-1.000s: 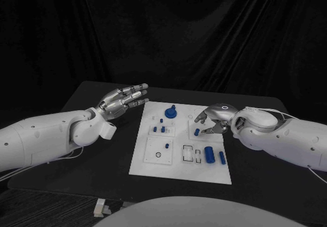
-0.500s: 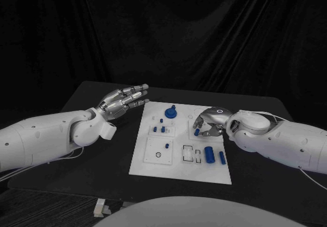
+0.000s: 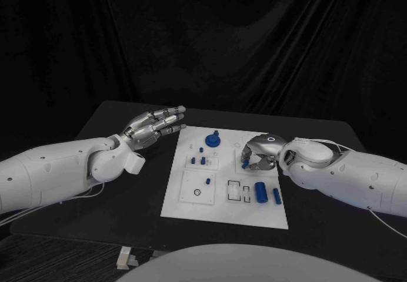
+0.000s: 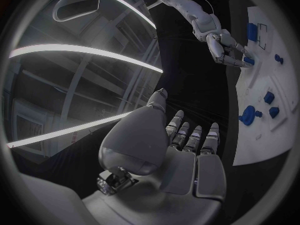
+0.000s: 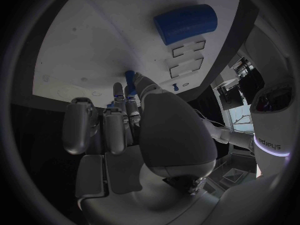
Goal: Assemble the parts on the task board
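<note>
right hand [image 3: 259,154] bent down over the board [image 3: 222,214] at mid-desk, fingertips closed on a small blue part [image 5: 129,76] there, probably to seat it; left hand [image 3: 156,125] hovered open and empty beside the board, apparently keeping clear.

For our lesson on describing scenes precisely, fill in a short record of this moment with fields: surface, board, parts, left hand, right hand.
surface: black table
board: white task board lying flat in the middle of the table
parts: blue pieces on the board, among them a round knobbed part near the far edge and a large cylinder near the right edge
left hand: left hand raised beside the board's left edge, fingers apart, holding nothing
right hand: right hand over the board, fingers down at a small blue peg; whether it grips the peg is unclear
</note>
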Tool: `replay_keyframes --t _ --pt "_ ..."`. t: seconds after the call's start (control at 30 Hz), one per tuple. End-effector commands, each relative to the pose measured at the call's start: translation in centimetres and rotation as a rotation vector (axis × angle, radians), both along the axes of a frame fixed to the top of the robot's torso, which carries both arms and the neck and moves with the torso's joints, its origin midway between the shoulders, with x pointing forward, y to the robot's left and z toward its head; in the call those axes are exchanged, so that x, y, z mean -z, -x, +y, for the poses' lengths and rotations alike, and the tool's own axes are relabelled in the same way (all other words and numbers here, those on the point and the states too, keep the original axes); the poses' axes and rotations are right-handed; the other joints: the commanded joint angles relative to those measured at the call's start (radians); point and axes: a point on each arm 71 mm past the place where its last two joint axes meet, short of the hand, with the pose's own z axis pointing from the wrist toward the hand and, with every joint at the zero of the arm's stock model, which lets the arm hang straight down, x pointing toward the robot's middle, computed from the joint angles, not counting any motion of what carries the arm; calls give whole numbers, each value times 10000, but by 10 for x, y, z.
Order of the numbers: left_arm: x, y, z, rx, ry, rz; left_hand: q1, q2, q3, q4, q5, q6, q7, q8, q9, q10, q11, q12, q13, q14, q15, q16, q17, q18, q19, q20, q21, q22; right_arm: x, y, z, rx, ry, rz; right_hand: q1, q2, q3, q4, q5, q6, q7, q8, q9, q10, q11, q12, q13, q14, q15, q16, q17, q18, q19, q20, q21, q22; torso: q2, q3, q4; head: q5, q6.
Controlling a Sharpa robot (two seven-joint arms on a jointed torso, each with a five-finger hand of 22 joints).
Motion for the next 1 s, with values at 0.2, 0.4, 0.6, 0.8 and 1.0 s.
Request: replay_keyframes --t 0.2,0.4,0.6,0.8,1.0 --pt "0 0 0 62 156 40 -22 126 -1 -85 68 95 22 61 17 17 128 84 12 14 42 46 10 -201 69 3 61 14 0 0 1 -50 -87 -174 114 148 269 -88 13 364 40 185 157 356 -66 -54 -6 460 25 -52 -6 -131 -10 32 -10 1774 -1 0 5 29 -1" --pt "1 0 0 57 133 61 -13 149 13 -98 100 134 36 84 22 31 144 106 14 20 49 58 13 -214 86 3 67 29 -2 2 2 -68 -185 -253 283 184 495 -224 121 556 116 270 305 617 -163 -115 -10 457 -54 -66 -23 -130 -12 -30 1 1777 -6 -1 4 38 -1" --pt "1 0 1 70 111 96 0 165 26 -114 125 169 52 104 26 47 167 130 17 23 45 65 14 -227 98 4 71 36 -4 4 3 -104 -337 -367 528 181 799 -463 421 551 228 245 416 896 -209 -200 -15 455 -103 -82 -34 -134 -19 -92 5 1779 -3 0 2 85 -1" --pt "2 0 1 62 82 123 15 174 38 -138 156 225 72 133 33 62 193 152 20 20 30 64 13 -243 106 3 72 31 -9 7 4 -133 -504 -506 541 163 903 -531 540 635 242 278 485 1008 -212 -249 -12 458 -105 -82 -25 -139 -15 -99 25 1785 0 0 3 112 -1" --pt "2 0 2 55 51 150 18 176 40 -144 166 250 79 144 36 66 202 159 20 20 24 65 13 -248 110 3 73 33 -26 7 5 -191 -703 -812 501 141 949 -561 538 752 212 337 562 1124 -240 -278 -9 461 -123 -85 -22 -141 -13 -110 37 1789 -1 0 1 126 -1"
